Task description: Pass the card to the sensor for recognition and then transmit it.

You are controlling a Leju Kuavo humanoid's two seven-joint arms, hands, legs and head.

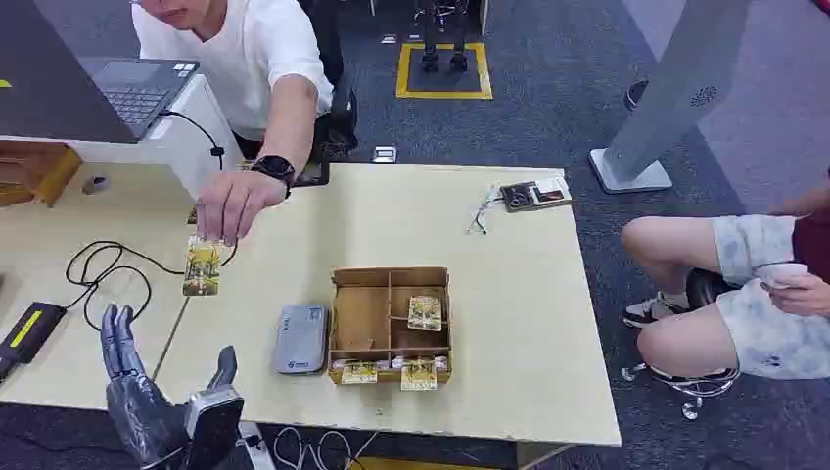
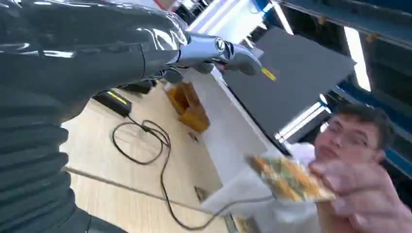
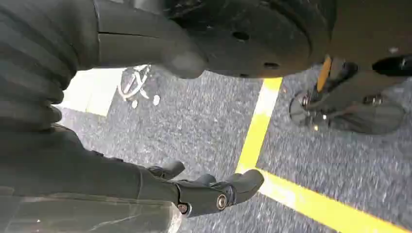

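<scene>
The yellow-and-green printed card hung above the left part of the pale wooden table, pinched from its upper edge by a person's hand with a black wristwatch; in the left wrist view the same card appeared blurred between that person's fingertips. Below it and nearer the robot, the left hand was raised at the table's near edge, empty, fingers extended and apart, not touching the card. A looped black cable lay on the tabletop beneath and to the left of the card. To the card's right sat a flat grey sensor box, and just beside that a brown cardboard tray with compartments holding more cards. A laptop stood on the white desk behind. The right hand hung over grey carpet crossed by yellow floor tape, fingers extended, grasping nothing.
</scene>
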